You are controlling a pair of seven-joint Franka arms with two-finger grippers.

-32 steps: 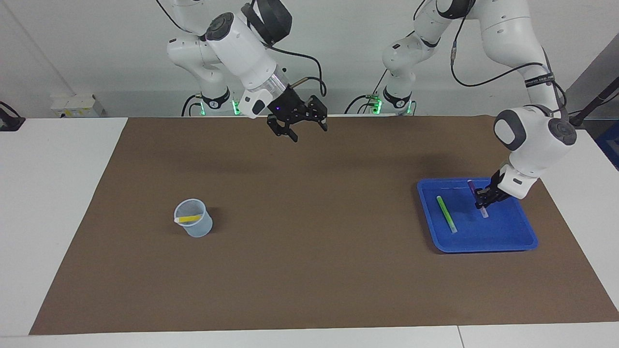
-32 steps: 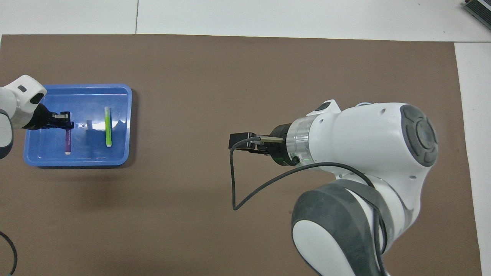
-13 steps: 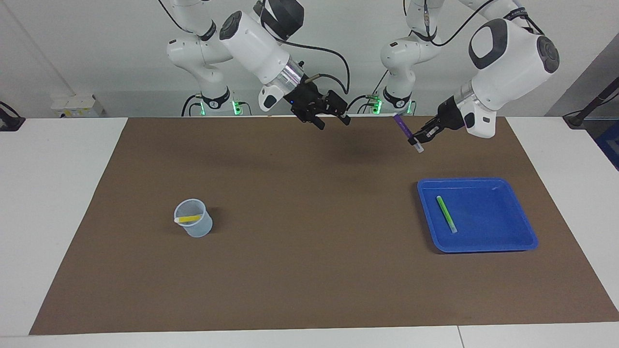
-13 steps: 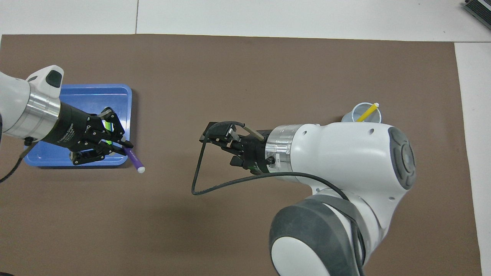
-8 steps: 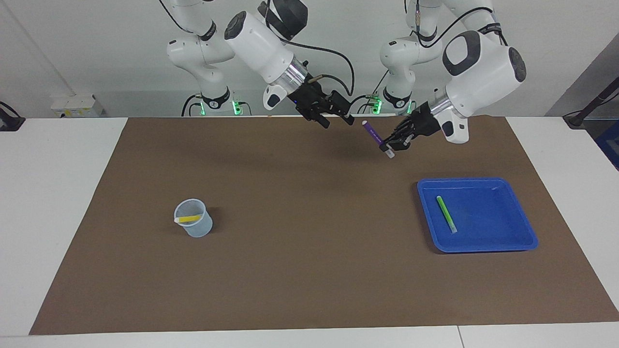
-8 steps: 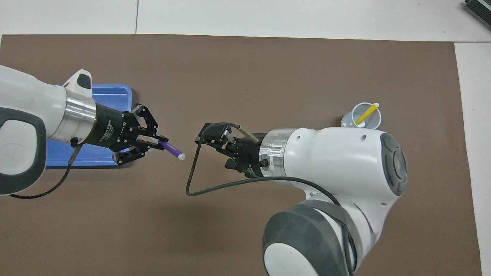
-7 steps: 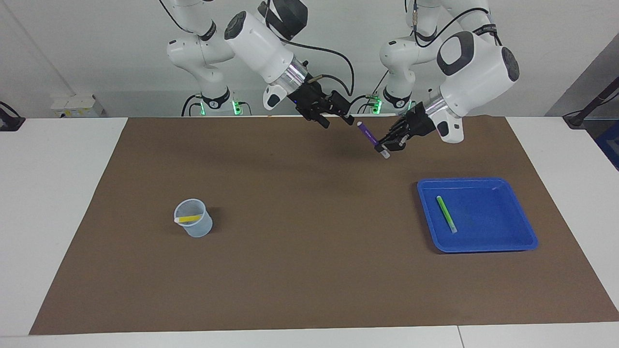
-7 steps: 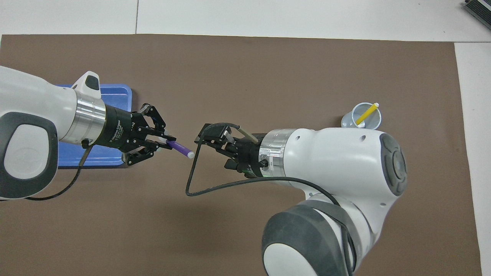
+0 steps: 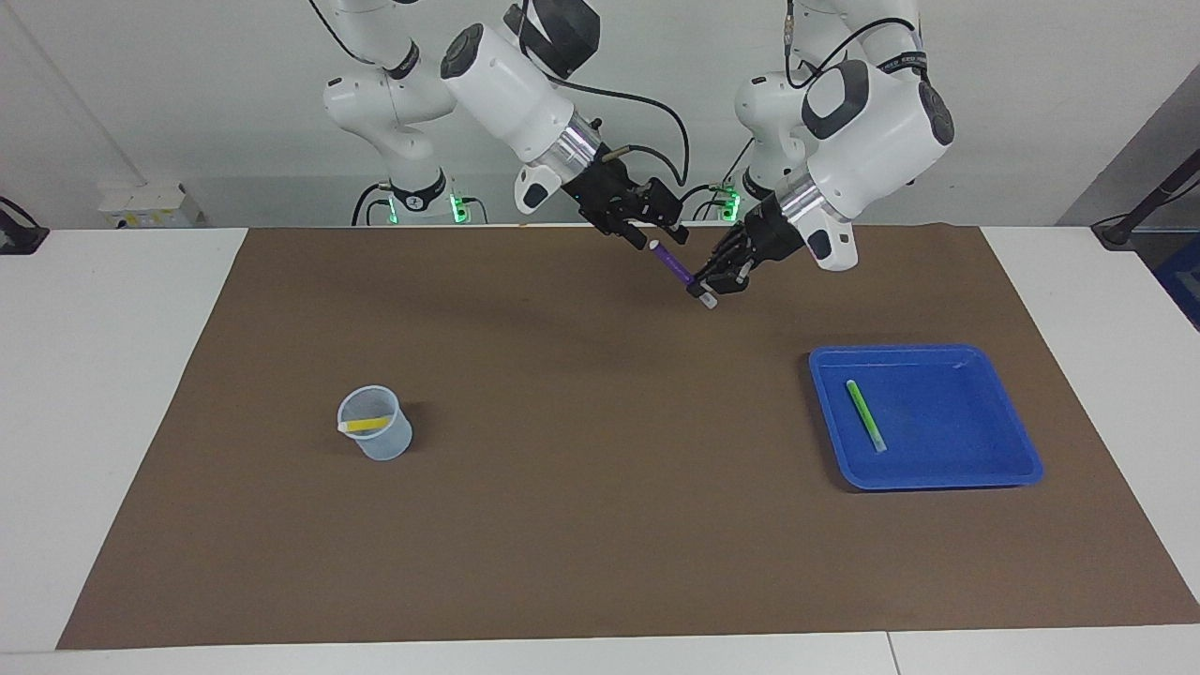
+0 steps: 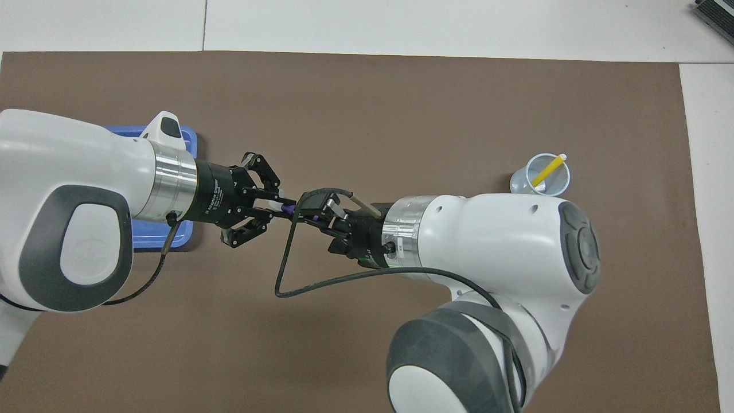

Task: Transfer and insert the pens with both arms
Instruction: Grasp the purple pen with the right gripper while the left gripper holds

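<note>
We see the left gripper (image 9: 705,289) clamping the purple pen (image 9: 674,263) (tilted, free end toward eleven o'clock), whose tip meets the right gripper (image 9: 656,238) above the brown mat (image 9: 562,525).

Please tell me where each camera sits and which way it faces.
Facing view: high across the table, facing the robots; both bases and arms show, left arm, right arm.
Overhead view: above the robots' end, looking steeply down and forward; only forearms and wrists show.
Shared: purple pen between the arms, cup, tray.
</note>
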